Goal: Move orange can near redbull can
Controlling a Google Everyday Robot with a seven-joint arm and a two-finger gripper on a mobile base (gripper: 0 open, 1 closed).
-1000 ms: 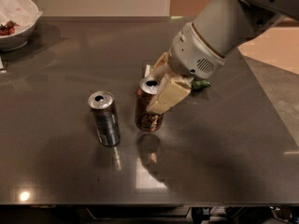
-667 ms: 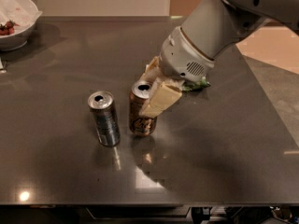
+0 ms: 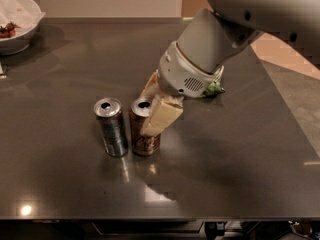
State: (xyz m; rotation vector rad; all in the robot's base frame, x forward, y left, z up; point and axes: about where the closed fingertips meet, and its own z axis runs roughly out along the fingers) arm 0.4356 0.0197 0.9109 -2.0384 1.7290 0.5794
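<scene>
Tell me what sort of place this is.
Probably a kitchen or break-room counter: a dark countertop holds the orange can and the redbull can, with a white bowl of food at its far left corner. The gripper is at the orange can, opening around it.

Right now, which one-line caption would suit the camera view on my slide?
The gripper opens around the orange can upright on the dark table, close beside the redbull can.
</scene>
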